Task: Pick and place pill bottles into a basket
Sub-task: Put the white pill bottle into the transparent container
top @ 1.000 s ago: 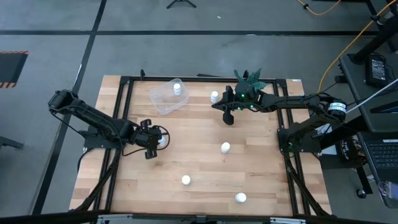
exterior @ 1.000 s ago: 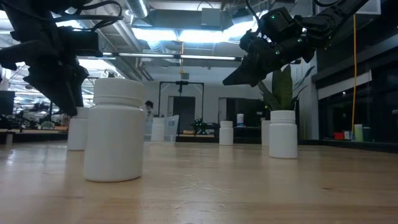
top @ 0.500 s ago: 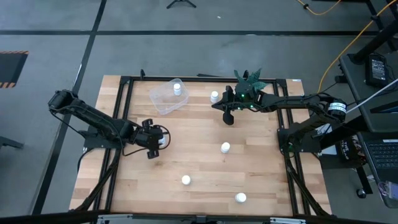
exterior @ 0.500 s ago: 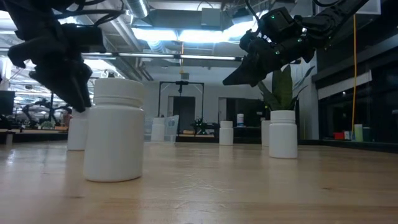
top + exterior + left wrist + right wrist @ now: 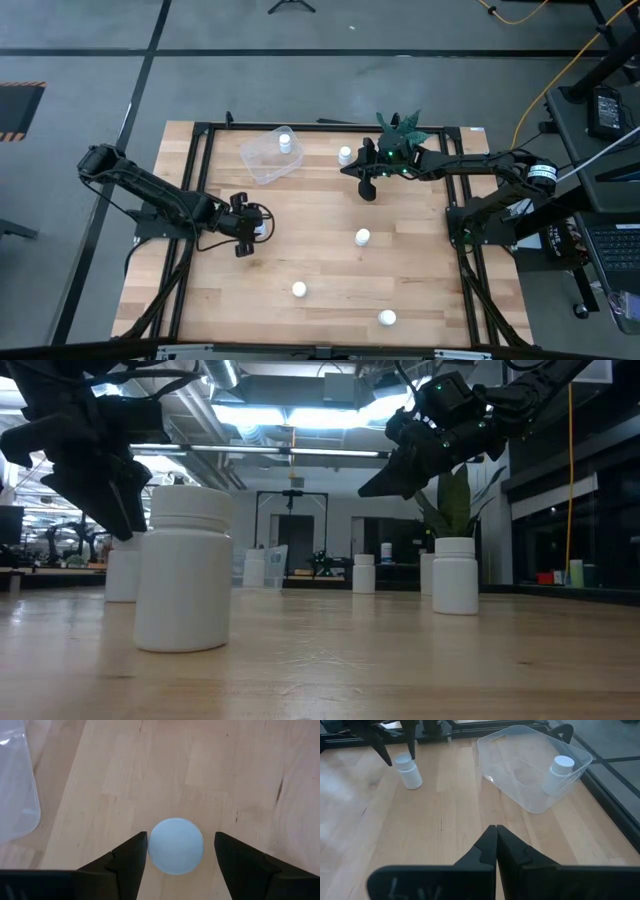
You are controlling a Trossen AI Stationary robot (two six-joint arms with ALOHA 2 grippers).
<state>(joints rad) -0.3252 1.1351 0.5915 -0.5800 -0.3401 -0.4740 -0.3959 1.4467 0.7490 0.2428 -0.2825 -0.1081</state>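
One pill bottle [image 5: 285, 143] stands inside the basket [image 5: 262, 163] at the far side of the tabletop [image 5: 320, 270]. Five more remain outside it: one between the open fingers of the left gripper [image 5: 252, 226], not yet clamped; one near the plant [image 5: 400, 130]; and three on the open tabletop. The right gripper [image 5: 366, 189] hangs above the tabletop near the plant with its fingers pressed together and empty, so the task is judged to be at an early stage.
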